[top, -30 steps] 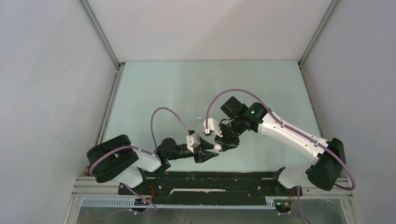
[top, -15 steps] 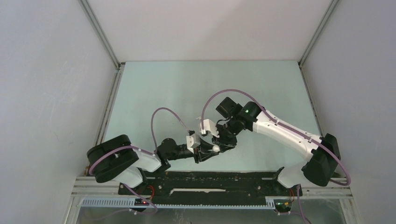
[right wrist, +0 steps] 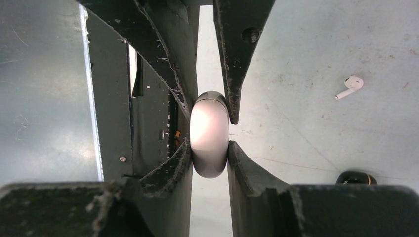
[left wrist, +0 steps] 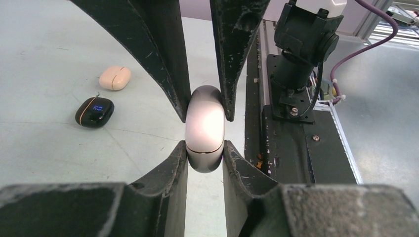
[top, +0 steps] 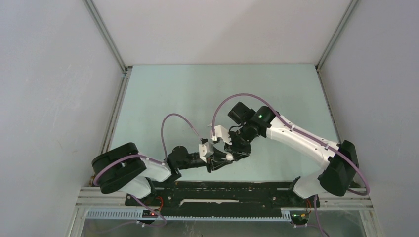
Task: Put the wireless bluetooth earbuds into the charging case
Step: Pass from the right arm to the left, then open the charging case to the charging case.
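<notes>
Left gripper (left wrist: pixel 204 159) and right gripper (right wrist: pixel 209 159) are both clamping the closed white charging case (left wrist: pixel 204 123) above the table (right wrist: pixel 306 44), and we are judging it light, rigid and slippery, best pinched across its broad faces, while a white earbud (right wrist: pixel 350 85) is lying on the table.

A robotics lab cell: white panel walls (top: pixel 49 98) and aluminium frame struts (top: pixel 105 35) enclose a pale green tabletop (top: pixel 197 89) and black mounting rail (top: pixel 247 188).
</notes>
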Controlling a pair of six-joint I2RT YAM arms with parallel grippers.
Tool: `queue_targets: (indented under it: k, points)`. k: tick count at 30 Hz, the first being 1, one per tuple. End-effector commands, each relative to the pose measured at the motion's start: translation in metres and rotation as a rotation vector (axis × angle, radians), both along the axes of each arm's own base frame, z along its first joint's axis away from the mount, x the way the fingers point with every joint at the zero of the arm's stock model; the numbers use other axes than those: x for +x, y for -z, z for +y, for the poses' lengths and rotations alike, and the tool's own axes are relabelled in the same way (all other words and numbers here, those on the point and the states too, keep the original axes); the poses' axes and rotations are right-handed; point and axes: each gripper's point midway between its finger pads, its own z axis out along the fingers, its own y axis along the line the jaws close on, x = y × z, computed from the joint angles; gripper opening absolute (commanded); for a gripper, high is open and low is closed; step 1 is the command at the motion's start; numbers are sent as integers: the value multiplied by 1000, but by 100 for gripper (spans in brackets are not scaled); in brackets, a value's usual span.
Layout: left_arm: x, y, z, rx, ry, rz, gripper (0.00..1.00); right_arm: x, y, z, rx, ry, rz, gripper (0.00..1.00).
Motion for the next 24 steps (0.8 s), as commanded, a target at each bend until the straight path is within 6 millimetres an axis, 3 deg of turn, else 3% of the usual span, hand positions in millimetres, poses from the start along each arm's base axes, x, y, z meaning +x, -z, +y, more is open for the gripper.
queue_targets:
  k: [1,7,16,21,24]
  points:
    - [-1,-22,-3,-59,2,-100,0,17,-23,16,81,85,-9,31]
    - [-5,-23,-3,-73,14,-112,0,33,-39,12,122,171,112,36]
    - [-3,-23,-3,-75,0,-97,0,29,-63,12,218,177,195,41]
    - [0,-23,-3,-79,-13,-87,0,38,-95,-6,354,225,205,42]
    - [-1,-27,-2,-105,-16,-80,0,39,-94,-19,380,230,128,45]
